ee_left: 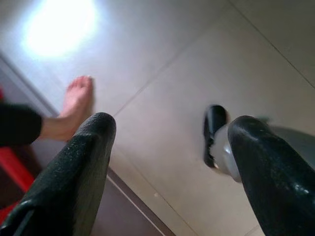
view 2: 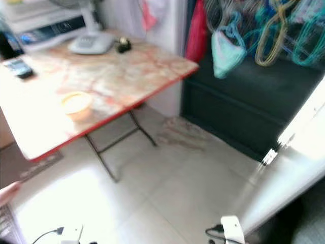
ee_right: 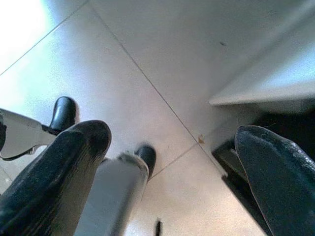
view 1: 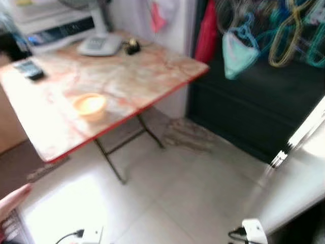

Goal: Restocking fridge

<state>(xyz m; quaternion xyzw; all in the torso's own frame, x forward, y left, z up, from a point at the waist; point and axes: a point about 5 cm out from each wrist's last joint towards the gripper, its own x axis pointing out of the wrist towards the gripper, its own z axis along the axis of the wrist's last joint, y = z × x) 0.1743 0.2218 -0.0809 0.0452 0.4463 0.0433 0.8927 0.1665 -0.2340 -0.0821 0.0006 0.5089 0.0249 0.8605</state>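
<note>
Now, what looks like the white fridge door (view 1: 299,168) juts in at the right edge, blurred. Both arms hang low over pale floor tiles (ee_right: 162,44): left gripper (ee_left: 167,162) released, empty, a person's bare foot (ee_left: 74,105) nearby; right gripper (ee_right: 172,167) spread wide too. Folding table (view 1: 127,76) beyond holds an orange bowl (view 1: 90,105).

Both grippers (ee_left: 167,162) (ee_right: 172,167) down, fingers apart
</note>
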